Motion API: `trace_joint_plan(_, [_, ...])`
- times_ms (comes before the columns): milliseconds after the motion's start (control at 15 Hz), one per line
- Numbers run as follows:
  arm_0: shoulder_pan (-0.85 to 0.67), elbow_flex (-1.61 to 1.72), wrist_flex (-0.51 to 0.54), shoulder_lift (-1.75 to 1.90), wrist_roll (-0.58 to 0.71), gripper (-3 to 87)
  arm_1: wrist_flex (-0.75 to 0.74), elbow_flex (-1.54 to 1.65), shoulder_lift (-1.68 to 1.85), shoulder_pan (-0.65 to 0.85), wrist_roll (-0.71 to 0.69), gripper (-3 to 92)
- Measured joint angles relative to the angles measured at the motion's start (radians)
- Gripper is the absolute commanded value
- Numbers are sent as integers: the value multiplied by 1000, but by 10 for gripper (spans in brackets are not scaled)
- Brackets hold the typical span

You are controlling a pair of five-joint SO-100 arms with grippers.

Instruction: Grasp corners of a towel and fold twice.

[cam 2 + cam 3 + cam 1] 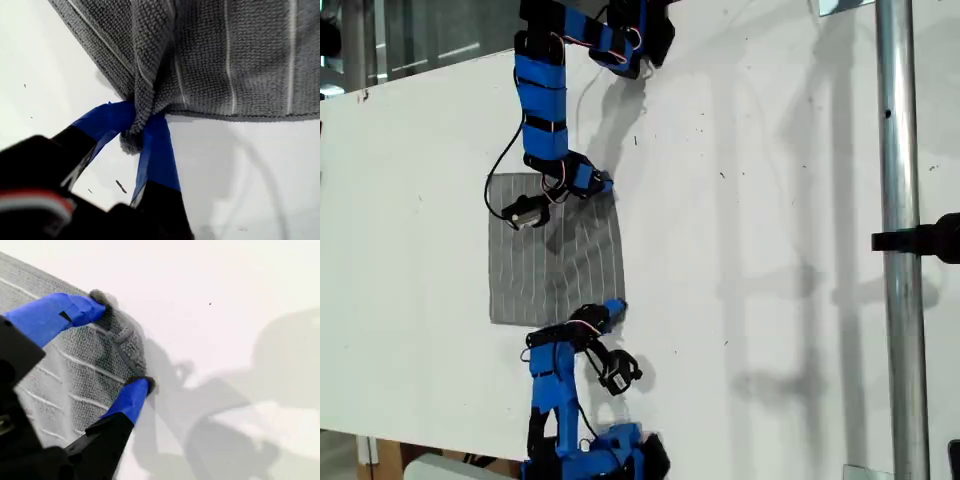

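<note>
The towel is grey. It has thin pale stripes that run side by side. Up close, in the first wrist view, the towel looks bumpy and dark grey, and its stripes are white.

The table is white, with a few tiny dark specks and soft grey shadows on it.

My first gripper has bright blue fingers and black parts behind them. My second gripper has blue fingers too, with black behind.

Both arms in the exterior view are blue and black, with thin black wires. The pole is shiny silver, with a black clamp on it.
</note>
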Motion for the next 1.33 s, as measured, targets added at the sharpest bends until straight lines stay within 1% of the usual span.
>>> trace_joint_plan(67, [-3,-44,18,-51,-3,176,-3,3,2,0,0,-2])
trace_joint_plan(200, [-8,-89,38,-86,-11,-27,-12,14,9,0,0,-2])
trace_joint_plan(467, [-5,-114,44,-95,-8,-29,-3,44,46,-21,2,-2])
trace_joint_plan(600, [23,-112,83,-21,-28,-29,72,46,138,-81,29,-2])
trace_joint_plan(667, [61,-112,132,55,-54,-29,149,34,229,-143,64,-2])
trace_joint_plan(800, [192,-103,222,236,-141,-29,318,-75,359,-328,167,-2])
trace_joint_plan(867, [265,-87,236,321,-195,-29,370,-130,377,-420,212,-2])
trace_joint_plan(933, [293,-46,229,397,-219,-29,374,-150,380,-445,218,-2])
trace_joint_plan(1000, [290,18,199,459,-222,-29,379,-153,380,-440,224,-2])
trace_joint_plan(1067, [253,71,163,494,-201,-29,380,-153,380,-405,206,-2])
trace_joint_plan(1200, [87,81,92,492,-57,-29,387,-153,380,-213,135,-2])
trace_joint_plan(1333, [-78,-41,84,357,103,-29,354,-152,370,17,52,-2])
